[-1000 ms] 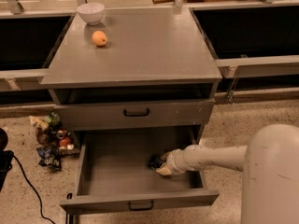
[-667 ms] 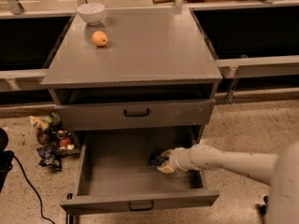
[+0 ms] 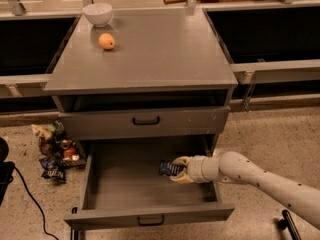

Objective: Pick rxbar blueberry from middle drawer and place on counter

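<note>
The middle drawer (image 3: 125, 184) is pulled open below the shut upper drawer front. My gripper (image 3: 178, 170) reaches in from the right and is shut on the rxbar blueberry (image 3: 168, 168), a small dark bar with pale lettering, held at the drawer's right side a little above its floor. The arm runs off to the lower right. The counter (image 3: 160, 54) is the grey top of the cabinet, above and behind the gripper.
A white bowl (image 3: 97, 13) and an orange fruit (image 3: 106, 41) sit at the counter's far left. Crumpled wrappers and bags (image 3: 54, 151) lie on the floor left of the cabinet. A black cable (image 3: 27, 194) runs at the lower left.
The gripper has lifted a little with the bar in it. The drawer has not moved.
</note>
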